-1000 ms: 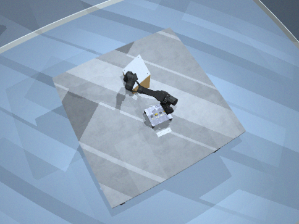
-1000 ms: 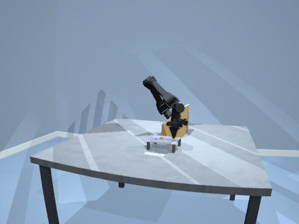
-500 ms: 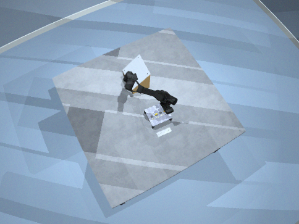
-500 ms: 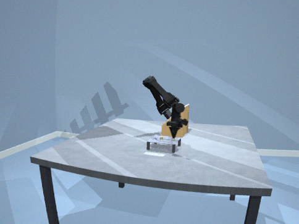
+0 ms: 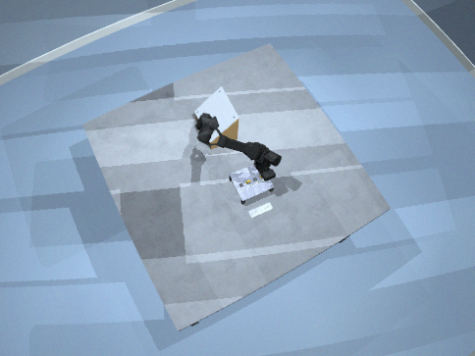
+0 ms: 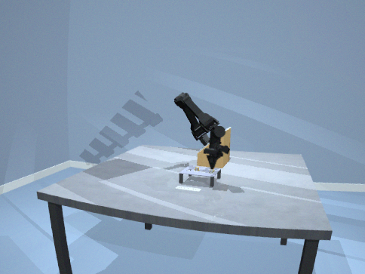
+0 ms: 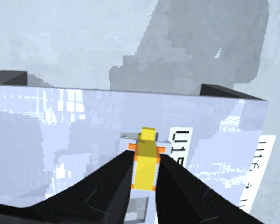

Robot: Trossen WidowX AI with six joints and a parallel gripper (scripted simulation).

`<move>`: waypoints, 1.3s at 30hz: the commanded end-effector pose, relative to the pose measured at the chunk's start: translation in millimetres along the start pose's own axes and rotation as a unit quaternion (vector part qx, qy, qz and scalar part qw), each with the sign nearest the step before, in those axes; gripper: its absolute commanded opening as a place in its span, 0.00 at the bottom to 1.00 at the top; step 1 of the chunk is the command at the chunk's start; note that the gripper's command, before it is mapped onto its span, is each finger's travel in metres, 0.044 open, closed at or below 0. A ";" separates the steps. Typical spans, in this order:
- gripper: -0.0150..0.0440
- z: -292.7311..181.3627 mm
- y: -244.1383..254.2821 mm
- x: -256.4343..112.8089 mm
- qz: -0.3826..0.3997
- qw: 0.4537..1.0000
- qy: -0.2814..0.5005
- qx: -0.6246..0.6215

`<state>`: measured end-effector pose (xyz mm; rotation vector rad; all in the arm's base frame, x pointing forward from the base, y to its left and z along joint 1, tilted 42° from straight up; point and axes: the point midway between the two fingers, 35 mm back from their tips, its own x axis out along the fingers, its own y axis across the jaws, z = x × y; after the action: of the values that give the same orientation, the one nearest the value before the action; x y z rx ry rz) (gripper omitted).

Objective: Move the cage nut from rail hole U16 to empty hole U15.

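Note:
The rail plate [image 5: 249,194] [image 6: 203,173] [image 7: 100,120] stands on short black legs. My gripper [image 5: 262,177] [image 6: 213,167] [image 7: 145,161] points down at it and is shut on a yellow cage nut [image 7: 145,172] with orange parts showing on both sides. The nut is at a hole beside the label U15 [image 7: 180,142]. The fingers hide part of it, and its wings under the plate cannot be seen. Another opening [image 7: 137,209] shows below the nut in the wrist view. A second yellow nut [image 5: 248,181] [image 6: 197,168] sits nearer the plate's middle.
A white card [image 5: 258,210] [image 6: 186,188] [image 7: 260,170] with U16 and an arrow printed on it lies on the table in front of the plate. A wooden block with a white sloping face [image 5: 223,105] stands behind the plate, near the arm's base.

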<state>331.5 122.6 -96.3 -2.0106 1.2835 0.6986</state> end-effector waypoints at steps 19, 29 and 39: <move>0.30 -1.1 0.2 -0.4 -0.010 1.000 0.002 -0.001; 0.30 -1.0 0.8 -0.3 -0.016 1.000 0.002 -0.001; 0.30 -1.0 1.5 -0.2 -0.022 1.000 0.002 -0.001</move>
<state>329.7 121.6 -96.9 -2.0291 1.2433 0.6815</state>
